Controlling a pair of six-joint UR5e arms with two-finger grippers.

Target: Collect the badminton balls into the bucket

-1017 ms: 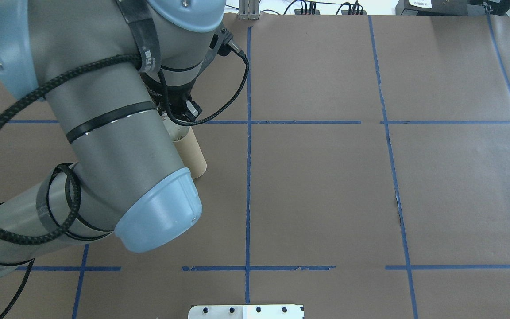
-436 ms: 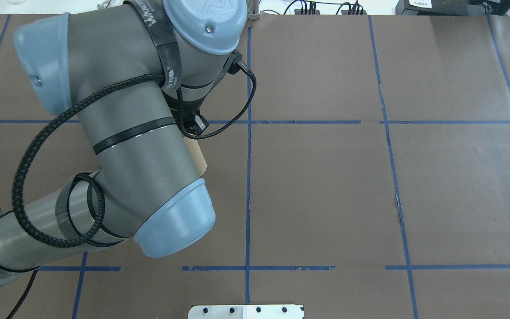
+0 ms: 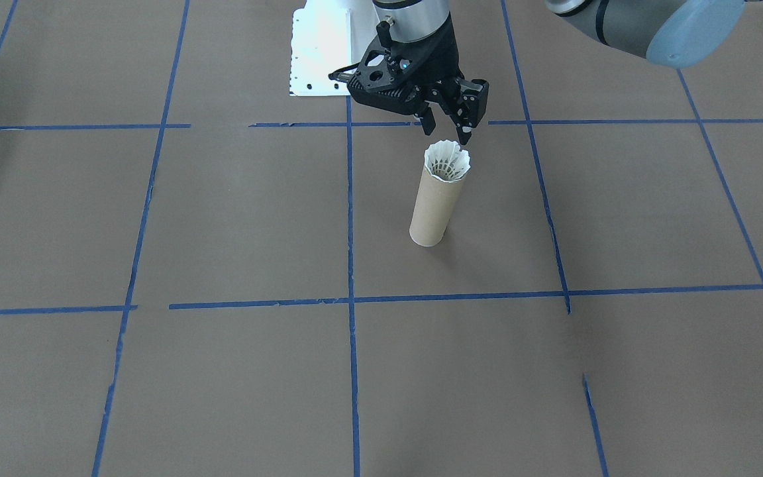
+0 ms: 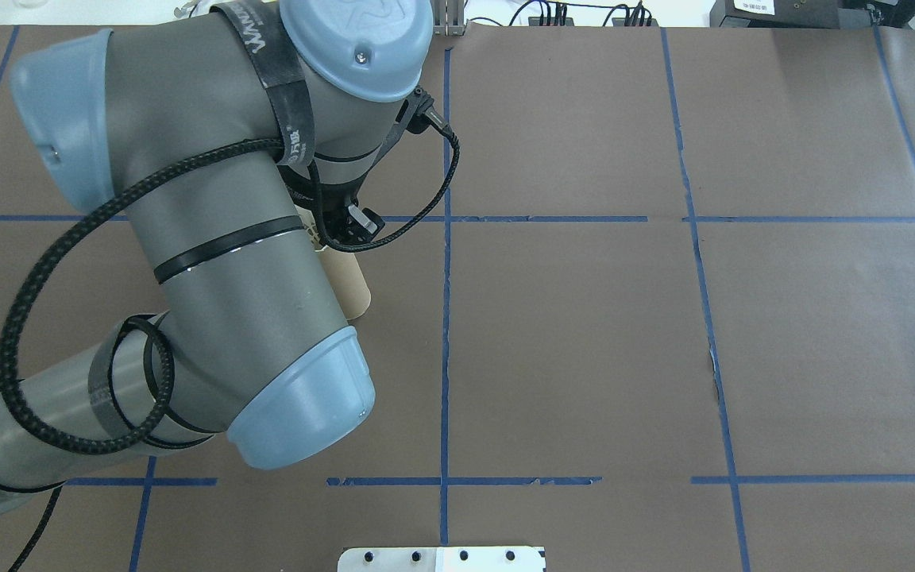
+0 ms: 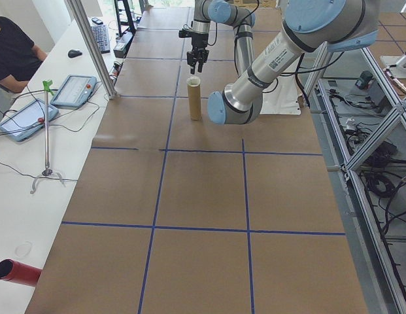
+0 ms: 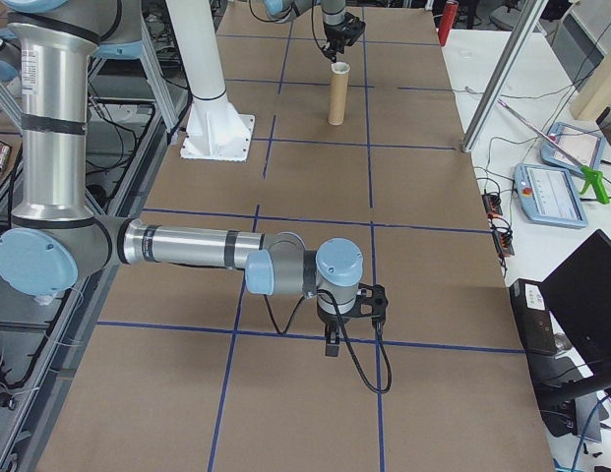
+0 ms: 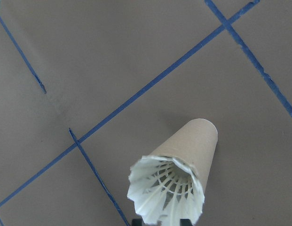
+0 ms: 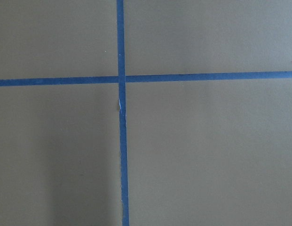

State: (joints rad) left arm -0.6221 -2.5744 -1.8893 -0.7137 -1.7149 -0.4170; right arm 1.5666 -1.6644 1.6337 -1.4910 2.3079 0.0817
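The bucket (image 3: 433, 209) is a brown cardboard tube standing upright near the table's middle. A white feather badminton ball (image 3: 447, 163) sits in its mouth, with the skirt flaring above the rim. My left gripper (image 3: 448, 130) hangs just above it, open, its fingers clear of the feathers. The left wrist view looks down on the badminton ball (image 7: 166, 195) inside the bucket (image 7: 195, 140). From overhead the arm hides all but the bucket's lower part (image 4: 351, 284). My right gripper (image 6: 332, 344) shows only in the exterior right view, well above the table and far from the bucket (image 6: 336, 95); I cannot tell its state.
Brown paper with blue tape lines (image 3: 350, 199) covers the table. The white robot base plate (image 3: 318, 53) lies behind the bucket. A person and tablets (image 5: 72, 90) are at a side bench, along with a red cylinder (image 5: 16, 271).
My left arm has shifted to the right over the bucket, then eased slightly back. The bucket has not moved.
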